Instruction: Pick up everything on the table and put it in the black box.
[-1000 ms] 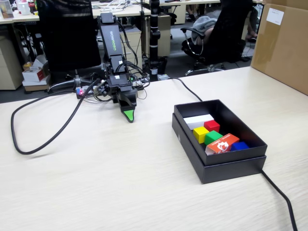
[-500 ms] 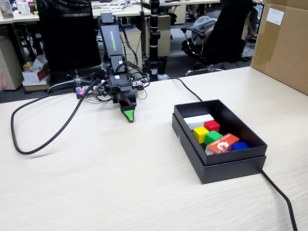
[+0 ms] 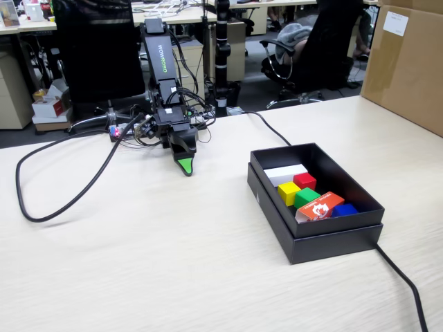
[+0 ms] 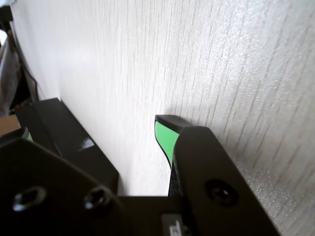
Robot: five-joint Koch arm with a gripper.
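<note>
In the fixed view the gripper (image 3: 185,166) rests tip-down on the table (image 3: 138,263), holding nothing; the wrist view suggests its jaws stand apart, though partly hidden. To its right, well apart, the box (image 3: 325,243) holds the yellow cube (image 3: 288,192), green cube (image 3: 306,197) and red cube (image 3: 304,180).

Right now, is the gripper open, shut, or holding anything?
Gripper: open and holding nothing; in the wrist view bare table and the black box show in the gap between its jaws.
</note>
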